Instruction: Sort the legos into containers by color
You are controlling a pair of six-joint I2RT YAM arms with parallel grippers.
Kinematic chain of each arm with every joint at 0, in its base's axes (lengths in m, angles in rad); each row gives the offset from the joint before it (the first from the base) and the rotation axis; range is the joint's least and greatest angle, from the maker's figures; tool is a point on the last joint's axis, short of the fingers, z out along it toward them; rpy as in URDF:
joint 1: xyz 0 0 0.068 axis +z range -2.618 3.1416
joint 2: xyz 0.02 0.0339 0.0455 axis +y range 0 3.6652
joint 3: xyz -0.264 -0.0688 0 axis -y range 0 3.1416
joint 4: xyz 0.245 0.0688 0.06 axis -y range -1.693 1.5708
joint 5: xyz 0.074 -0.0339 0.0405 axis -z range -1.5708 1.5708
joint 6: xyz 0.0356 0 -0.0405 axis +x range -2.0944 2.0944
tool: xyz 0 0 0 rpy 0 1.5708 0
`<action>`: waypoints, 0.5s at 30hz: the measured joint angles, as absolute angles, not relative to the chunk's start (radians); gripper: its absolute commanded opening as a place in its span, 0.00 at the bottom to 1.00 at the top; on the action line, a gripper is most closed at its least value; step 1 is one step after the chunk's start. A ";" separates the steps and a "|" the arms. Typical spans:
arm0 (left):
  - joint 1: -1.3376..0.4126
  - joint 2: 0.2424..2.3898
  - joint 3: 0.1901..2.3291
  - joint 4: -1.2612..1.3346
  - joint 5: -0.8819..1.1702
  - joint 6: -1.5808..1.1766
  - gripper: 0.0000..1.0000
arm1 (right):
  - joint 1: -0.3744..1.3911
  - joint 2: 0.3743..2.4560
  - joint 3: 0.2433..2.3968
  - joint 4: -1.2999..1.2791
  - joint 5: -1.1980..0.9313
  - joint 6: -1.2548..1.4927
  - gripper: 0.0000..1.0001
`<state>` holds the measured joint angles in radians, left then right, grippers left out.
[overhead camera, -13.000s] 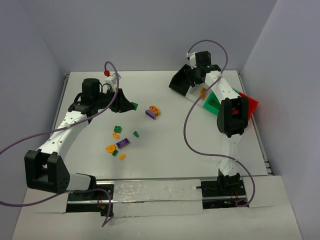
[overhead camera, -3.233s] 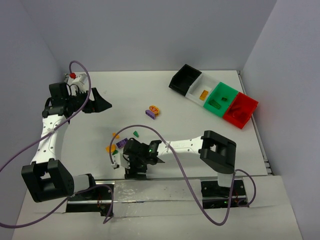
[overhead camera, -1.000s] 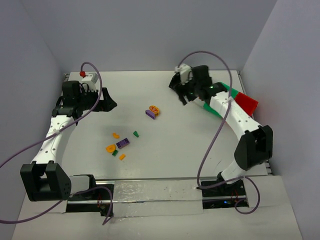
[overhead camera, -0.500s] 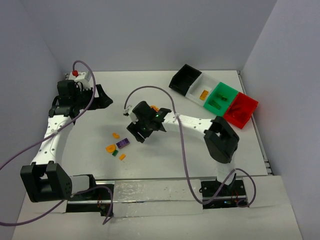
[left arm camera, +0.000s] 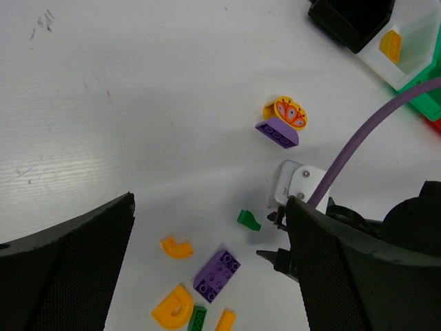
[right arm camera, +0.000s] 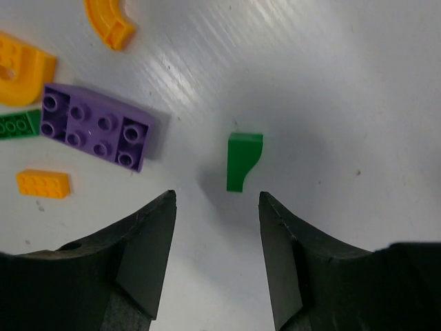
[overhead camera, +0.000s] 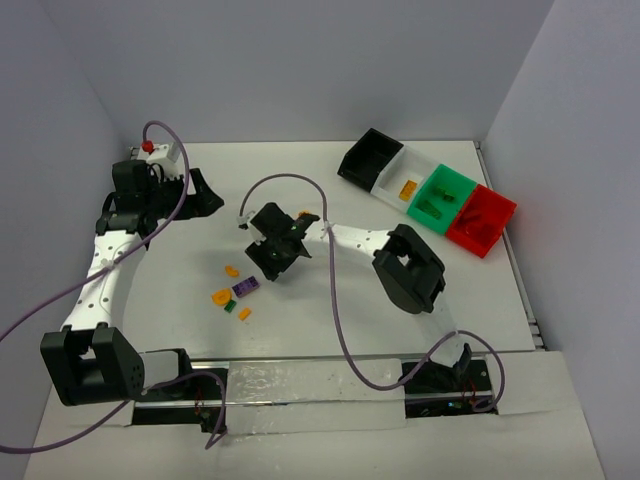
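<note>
Legos: lying loose on the table (overhead camera: 480,290), most gathering around the purple brick (right arm camera: 96,134); a green wedge (right arm camera: 242,162) is sitting just beside it.
Right gripper (right arm camera: 216,198): hovering close by the purple brick, near the green wedge, jaws standing apart, gripping nothing.
Left gripper (left arm camera: 210,200): hanging well apart from the purple brick, jaws spread wide, carrying nothing.
Containers (overhead camera: 383,170): sitting far from the purple brick, the white one holding an orange piece (overhead camera: 407,188).

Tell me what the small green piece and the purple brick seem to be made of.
Green curved piece: probably moulded plastic, smooth and evenly coloured with crisp edges. Purple brick: probably the same plastic, slightly glossy, highlights on its studs.
</note>
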<state>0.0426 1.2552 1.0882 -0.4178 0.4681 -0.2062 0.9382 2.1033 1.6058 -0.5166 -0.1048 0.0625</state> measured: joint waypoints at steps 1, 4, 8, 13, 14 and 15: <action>0.043 1.255 1.088 -0.418 0.468 -0.206 0.95 | 0.938 2.116 1.623 -0.516 -0.105 0.063 0.55; 0.045 1.255 1.088 -0.418 0.469 -0.206 0.95 | 0.938 2.155 1.666 -0.511 -0.101 0.062 0.49; 0.048 1.255 1.088 -0.419 0.475 -0.206 0.95 | 0.933 2.193 1.685 -0.512 -0.094 0.059 0.48; 0.048 1.255 1.088 -0.419 0.476 -0.206 0.95 | 0.932 2.215 1.701 -0.507 -0.086 0.059 0.21; 0.048 1.255 1.088 -0.419 0.476 -0.206 0.95 | 0.931 2.216 1.701 -0.508 -0.086 0.059 0.12; 0.049 1.255 1.088 -0.419 0.476 -0.206 0.95 | 0.931 2.217 1.701 -0.508 -0.085 0.058 0.07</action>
